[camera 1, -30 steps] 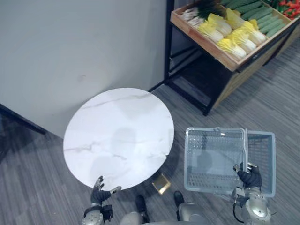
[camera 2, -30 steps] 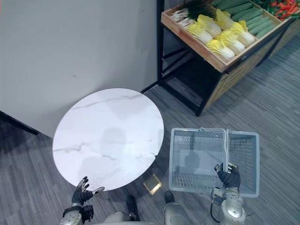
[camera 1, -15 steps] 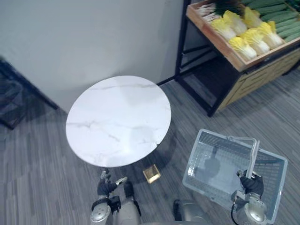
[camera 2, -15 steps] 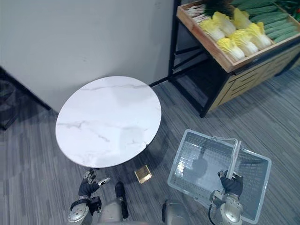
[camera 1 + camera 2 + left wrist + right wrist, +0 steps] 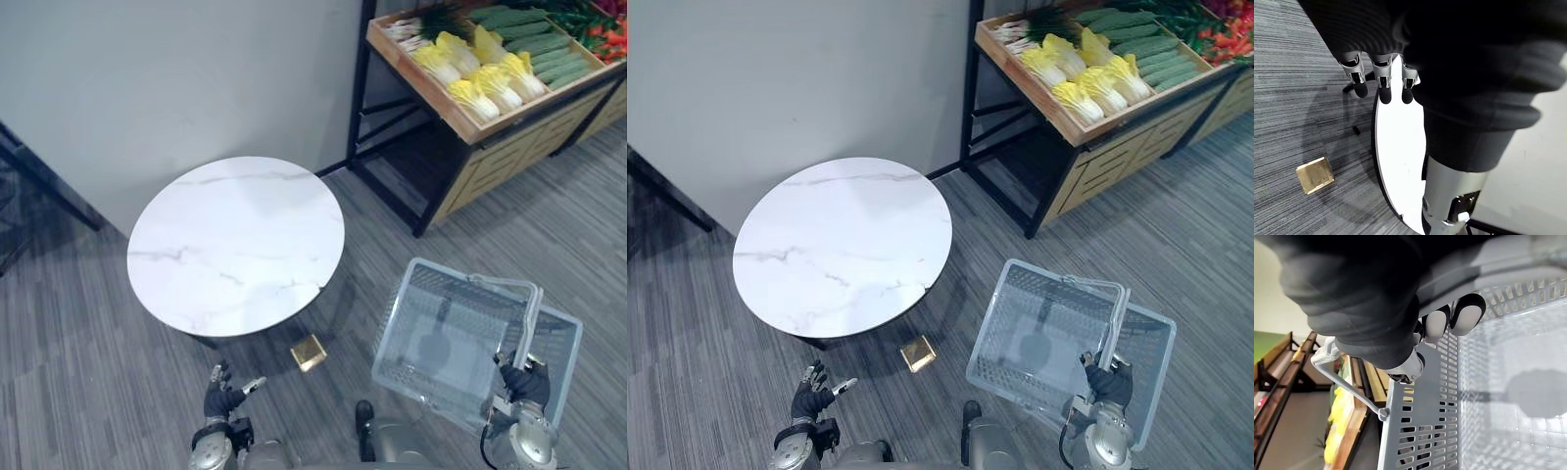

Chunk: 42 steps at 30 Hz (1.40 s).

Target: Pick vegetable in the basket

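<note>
Rack [image 5: 460, 122] of vegetables [image 5: 480, 73]: stood beyond the table [image 5: 235, 245], to its right, untouched. Basket [image 5: 392, 323]: hung right of the table, empty, swung askew from square a second earlier. My right hand [image 5: 524, 384]: fingers curled round its handle [image 5: 532, 318]. My left hand [image 5: 223, 399]: nearer than the table, fingers loosely spread, empty. Picking unstarted, I judged.

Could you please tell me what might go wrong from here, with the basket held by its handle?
1. The basket hangs tilted from its handle in the right robot hand; it may swing or slip.
2. A small gold box lies on the floor by the round table; a step could catch it.
3. The open left robot hand is close to that table's edge and might clip it.
</note>
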{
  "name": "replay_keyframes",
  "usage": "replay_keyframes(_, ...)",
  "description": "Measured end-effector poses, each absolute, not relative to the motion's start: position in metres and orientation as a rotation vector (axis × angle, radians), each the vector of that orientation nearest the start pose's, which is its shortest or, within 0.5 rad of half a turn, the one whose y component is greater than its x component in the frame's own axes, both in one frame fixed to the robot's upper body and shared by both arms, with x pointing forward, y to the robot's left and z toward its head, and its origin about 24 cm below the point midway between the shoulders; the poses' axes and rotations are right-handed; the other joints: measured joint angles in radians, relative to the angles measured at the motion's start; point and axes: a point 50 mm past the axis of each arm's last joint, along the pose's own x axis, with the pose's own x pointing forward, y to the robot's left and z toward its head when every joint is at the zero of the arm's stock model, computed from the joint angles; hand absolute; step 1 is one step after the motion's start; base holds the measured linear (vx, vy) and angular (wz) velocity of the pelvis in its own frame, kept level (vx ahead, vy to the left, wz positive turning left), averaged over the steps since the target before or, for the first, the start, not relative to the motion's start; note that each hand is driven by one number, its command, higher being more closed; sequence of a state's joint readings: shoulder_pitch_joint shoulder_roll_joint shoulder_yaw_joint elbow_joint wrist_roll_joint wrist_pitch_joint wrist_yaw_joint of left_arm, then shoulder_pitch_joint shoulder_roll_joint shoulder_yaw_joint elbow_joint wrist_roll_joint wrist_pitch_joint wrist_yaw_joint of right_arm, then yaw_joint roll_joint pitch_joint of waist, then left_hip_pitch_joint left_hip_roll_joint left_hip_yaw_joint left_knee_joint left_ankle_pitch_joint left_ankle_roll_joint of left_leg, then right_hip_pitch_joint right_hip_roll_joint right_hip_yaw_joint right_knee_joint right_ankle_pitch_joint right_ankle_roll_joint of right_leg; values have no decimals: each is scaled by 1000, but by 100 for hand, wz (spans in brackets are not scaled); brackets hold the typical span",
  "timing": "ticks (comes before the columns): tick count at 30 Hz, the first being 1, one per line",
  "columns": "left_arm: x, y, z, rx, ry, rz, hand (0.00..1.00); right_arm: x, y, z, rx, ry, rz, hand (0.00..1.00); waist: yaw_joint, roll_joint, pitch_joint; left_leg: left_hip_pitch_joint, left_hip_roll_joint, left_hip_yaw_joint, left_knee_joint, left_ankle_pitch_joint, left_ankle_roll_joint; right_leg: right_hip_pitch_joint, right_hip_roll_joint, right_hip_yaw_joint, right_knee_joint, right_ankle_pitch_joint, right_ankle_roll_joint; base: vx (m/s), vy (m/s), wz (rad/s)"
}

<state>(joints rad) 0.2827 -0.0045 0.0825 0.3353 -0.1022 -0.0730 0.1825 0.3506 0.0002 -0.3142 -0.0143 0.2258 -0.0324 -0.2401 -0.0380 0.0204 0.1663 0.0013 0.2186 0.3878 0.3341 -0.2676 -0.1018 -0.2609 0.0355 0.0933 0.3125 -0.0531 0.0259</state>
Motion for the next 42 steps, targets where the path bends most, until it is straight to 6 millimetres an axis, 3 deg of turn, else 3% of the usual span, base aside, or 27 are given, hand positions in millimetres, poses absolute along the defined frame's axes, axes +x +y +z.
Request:
replay_keyframes(2,153,193,-79,-53,524,379,0,151,-253,-17,136,248,-670,100,4,0,1,36,16,75,7,-23,0,-16,20,-11,-11,22,-6,-47,23,-137)
replay_keyframes(3,157,194,-77,-47,514,382,0,158,-250,-14,145,227,-657,100,0,-2,4,67,32,144,0,-35,3,-18,-1,-89,-27,2,-38,-72,50,-174)
replay_keyframes(4,163,196,-74,-40,496,377,0,160,-248,-13,151,223,-654,100,-2,-5,8,100,28,200,-17,-35,3,-24,-61,-246,-7,-20,-72,-37,51,-167)
replay_keyframes(6,165,199,-73,-28,489,376,0,165,-246,-15,161,226,-646,100,-1,-14,9,140,29,279,-36,-35,2,-22,-145,-440,19,-24,-78,20,-3,-148)
replay_keyframes(7,165,204,-74,-8,497,375,0,172,-244,-21,168,245,-638,100,-4,-23,4,177,28,352,-58,-34,2,-19,-204,-604,45,-30,-88,44,-86,-151)
replay_keyframes(9,165,206,-78,5,517,371,0,181,-240,-26,165,266,-603,100,-6,-27,3,192,32,374,-53,-34,2,-38,-206,-644,62,-26,-97,132,-201,-173)
replay_keyframes(12,166,203,-85,0,552,358,0,190,-235,-32,146,299,-572,100,-28,-6,13,183,69,354,58,-22,5,-81,-134,-544,78,-40,-118,191,-185,-147)
replay_keyframes(13,165,199,-86,-8,561,351,0,189,-235,-35,136,319,-565,100,-32,5,21,161,114,323,196,7,46,-66,-96,-485,82,-44,-122,359,-155,-151)
replay_keyframes(14,164,194,-88,-15,569,336,0,187,-235,-37,120,339,-560,100,-27,19,29,129,158,244,373,96,130,-22,-52,-424,65,-60,-133,362,-108,-174)
replay_keyframes(15,160,191,-90,-26,579,329,0,188,-234,-38,103,350,-545,100,-24,23,36,93,158,143,484,129,126,13,-35,-371,46,-66,-140,299,-24,-153)
replay_keyframes(17,159,187,-91,-59,578,330,0,190,-235,-37,71,350,-529,100,-9,23,38,-39,71,-44,612,31,52,52,-21,-273,29,-81,-143,251,94,-152)
replay_keyframes(19,158,187,-91,-62,579,332,0,190,-237,-36,53,348,-525,100,9,7,51,-154,3,-132,590,-24,69,108,-29,-202,-3,-89,-132,347,143,-122)
replay_keyframes(22,155,187,-92,-65,583,338,0,190,-241,-34,34,343,-525,100,25,12,62,-286,-65,-176,361,-29,48,201,-59,-133,-49,-120,-87,326,200,-68)
replay_keyframes(24,154,187,-91,-66,578,340,0,190,-246,-32,9,339,-530,100,27,35,61,-308,-102,-197,67,38,-6,250,-68,-120,-61,-161,-48,421,292,-31)
replay_keyframes(25,152,188,-91,-65,583,346,0,188,-249,-35,-8,355,-540,100,31,57,54,-298,-104,-208,31,151,53,278,-63,-109,-60,-194,-25,503,291,-16)
replay_keyframes(26,151,189,-91,-61,583,348,0,187,-249,-37,-9,366,-543,100,33,46,50,-293,-120,-204,38,162,69,291,-78,-106,-65,-206,-13,530,296,2)
replay_keyframes(28,153,191,-90,-57,577,351,0,183,-246,-41,4,383,-548,100,28,-20,29,-289,-218,-198,62,92,140,310,-175,-119,-24,-268,48,576,283,29)
replay_keyframes(29,154,190,-89,-59,572,349,0,183,-247,-41,5,385,-555,100,27,-28,29,-280,-236,-196,65,74,152,295,-194,-121,29,-277,62,693,313,24)
replay_keyframes(30,155,189,-87,-67,563,348,0,183,-247,-44,-2,400,-548,100,24,-29,32,-251,-255,-197,87,37,170,234,-216,-114,222,-269,89,682,269,11)
replay_keyframes(31,155,190,-85,-60,554,344,0,180,-243,-50,-5,427,-541,100,25,-35,38,-189,-272,-197,94,3,185,147,-240,-93,492,-214,166,555,201,16)
replay_keyframes(32,155,191,-84,-52,551,341,0,179,-241,-52,-6,441,-535,100,23,-35,38,-150,-277,-200,93,-14,190,111,-250,-86,613,-205,159,578,122,24)
replay_keyframes(34,162,189,-77,-44,513,322,0,181,-232,-56,-8,460,-488,100,14,-22,42,-5,-287,-232,34,-29,196,12,-248,-122,773,-242,77,600,51,21)
replay_keyframes(36,168,189,-71,-44,481,316,0,189,-228,-51,-8,434,-461,100,9,-14,43,71,-283,-259,-29,-29,196,-63,-241,-179,693,-273,33,591,-27,21)
replay_keyframes(39,181,185,-65,-67,445,311,0,199,-228,-40,-11,376,-438,100,-7,14,52,139,-237,-314,-72,-50,174,-178,-165,-160,439,-261,40,621,-135,50)
replay_keyframes(40,184,187,-65,-60,443,320,0,199,-229,-39,-12,372,-440,100,-8,14,49,159,-223,-334,-72,-69,141,-189,-128,-125,259,-186,56,768,-256,83)
replay_keyframes(41,181,184,-72,-62,476,320,0,196,-232,-41,-23,379,-443,100,-13,12,50,205,-198,-373,-50,-113,87,-172,-110,-99,229,-5,0,654,-221,67)
replay_keyframes(42,180,182,-74,-70,488,322,0,197,-233,-40,-29,380,-442,100,-10,25,47,212,-185,-377,-42,-117,82,-173,-105,-112,247,-16,-4,691,-247,48)
